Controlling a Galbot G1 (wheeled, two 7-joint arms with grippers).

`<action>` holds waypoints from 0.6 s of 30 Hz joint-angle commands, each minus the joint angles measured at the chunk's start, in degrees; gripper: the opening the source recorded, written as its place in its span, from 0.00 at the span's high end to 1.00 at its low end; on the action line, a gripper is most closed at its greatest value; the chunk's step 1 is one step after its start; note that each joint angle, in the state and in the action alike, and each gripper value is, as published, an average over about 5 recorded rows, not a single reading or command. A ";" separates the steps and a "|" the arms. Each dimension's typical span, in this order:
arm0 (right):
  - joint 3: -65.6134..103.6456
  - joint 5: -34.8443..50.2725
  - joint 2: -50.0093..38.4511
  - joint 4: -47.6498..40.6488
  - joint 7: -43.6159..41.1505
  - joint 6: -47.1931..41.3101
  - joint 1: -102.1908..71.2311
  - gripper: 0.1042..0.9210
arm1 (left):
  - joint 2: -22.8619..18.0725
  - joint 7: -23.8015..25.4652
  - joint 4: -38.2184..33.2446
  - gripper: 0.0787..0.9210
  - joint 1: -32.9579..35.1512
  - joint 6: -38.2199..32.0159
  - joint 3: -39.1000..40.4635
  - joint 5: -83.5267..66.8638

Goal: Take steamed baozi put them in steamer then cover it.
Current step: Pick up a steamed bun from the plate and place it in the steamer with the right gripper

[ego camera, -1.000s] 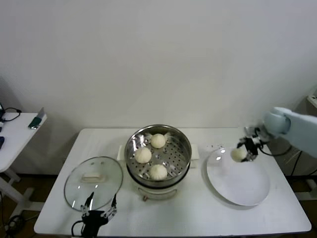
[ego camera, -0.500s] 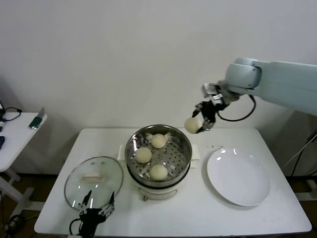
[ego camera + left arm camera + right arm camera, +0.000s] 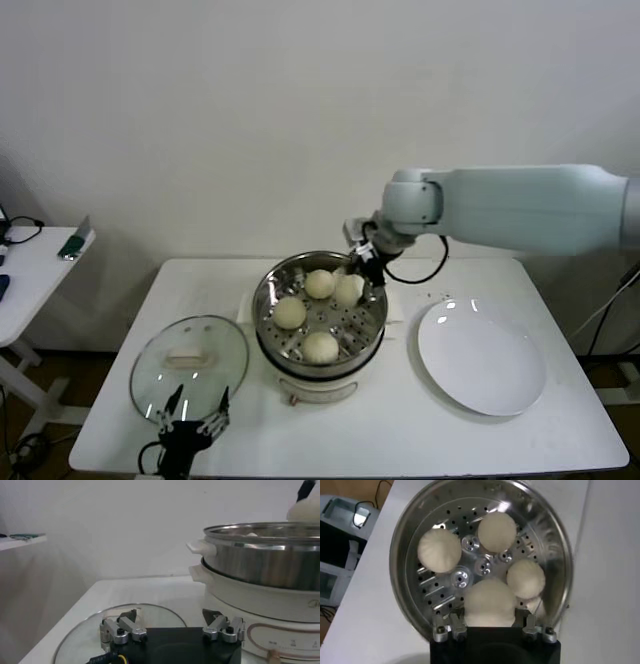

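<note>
The steel steamer (image 3: 300,262) stands mid-table on its white pot base (image 3: 318,385). Three baozi (image 3: 290,313) lie in it. My right gripper (image 3: 358,272) hangs over the steamer's far right side, shut on a fourth baozi (image 3: 348,290) held above the rim. In the right wrist view that held baozi (image 3: 489,602) sits between my fingers (image 3: 452,627), above the steamer (image 3: 407,527). The glass cover (image 3: 190,365) lies flat on the table to the steamer's left. My left gripper (image 3: 195,410) rests open at the cover's near edge, as the left wrist view (image 3: 170,620) shows.
A white plate (image 3: 482,362) lies empty on the table's right part. A small side table (image 3: 30,262) with a few items stands off to the left. The wall runs close behind the table.
My right arm carried the baozi from above the plate, up and leftwards, then over the steamer's far right side. The left gripper stayed at the cover.
</note>
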 commanded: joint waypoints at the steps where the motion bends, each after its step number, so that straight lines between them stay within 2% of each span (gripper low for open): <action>1: -0.34 -3.50 4.06 -1.70 3.87 -2.73 -6.26 0.31 | 0.17 0.01 -0.09 0.12 0.09 -0.01 -0.02 -0.07; 18: -1.71 -5.53 3.67 -0.98 4.06 -2.50 -5.89 0.30 | 0.11 0.14 -0.64 0.12 -0.05 0.28 0.10 -0.10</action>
